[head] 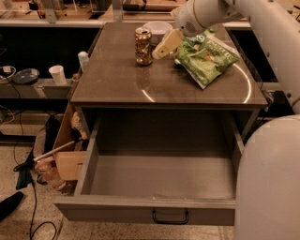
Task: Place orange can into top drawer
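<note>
Can: the orange can (143, 46) stands upright on the desk (117, 82), towards the back and left of the middle; its silver top faces up
Gripper: the gripper (158, 51) hangs low over the desk just right of the can, its cream tip slanting down towards the can's side; the two look a little apart
Jaws: wide or narrow, cannot tell; they hold nothing
Arm: the white arm (211, 11) reaches in from the upper right
Drawer: the top drawer (145, 212) is pulled well out below the desk; grey inside; black handle (170, 217) at the middle of its front
Bowl: a white bowl (157, 28) sits behind the can, near the desk's back edge
Bag: a green snack bag (206, 58) lies flat right of the gripper
</note>
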